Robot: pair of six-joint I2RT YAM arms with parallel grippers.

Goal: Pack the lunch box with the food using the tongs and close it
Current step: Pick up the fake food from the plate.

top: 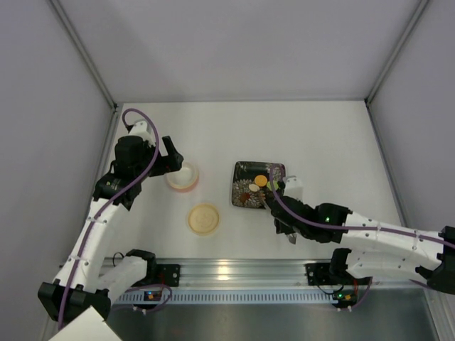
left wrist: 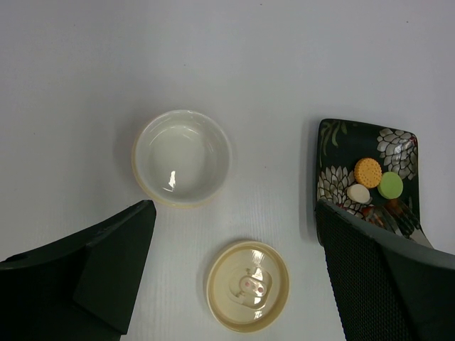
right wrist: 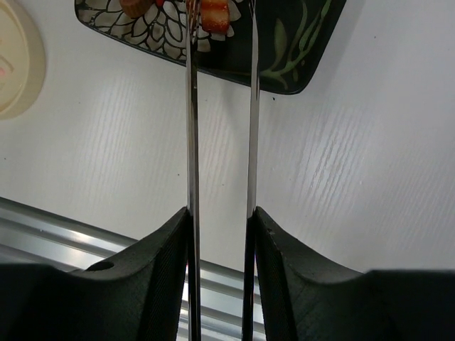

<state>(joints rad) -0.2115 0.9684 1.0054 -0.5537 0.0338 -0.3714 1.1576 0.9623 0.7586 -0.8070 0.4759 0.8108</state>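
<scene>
The lunch box [left wrist: 182, 156], a round salmon tub with a white inside, stands empty just ahead of my left gripper [left wrist: 233, 213], which is open with nothing between its fingers. In the top view the left gripper [top: 173, 162] hovers at the lunch box [top: 182, 176]. On the black floral plate [left wrist: 334, 142] lies the food: an orange round [left wrist: 367, 172], a green round [left wrist: 390, 185] and a cream oval [left wrist: 358, 193]. My right gripper [right wrist: 220, 220] is shut on the tongs [right wrist: 190, 142]. Their two arms stand slightly apart, and their tips reach over the plate [right wrist: 284, 42].
The cream lid [left wrist: 247, 285] lies flat on the table below the lunch box, between it and the plate. It shows in the top view as the lid [top: 203, 218]. A metal rail [top: 234, 273] runs along the near edge. Grey walls close in the table.
</scene>
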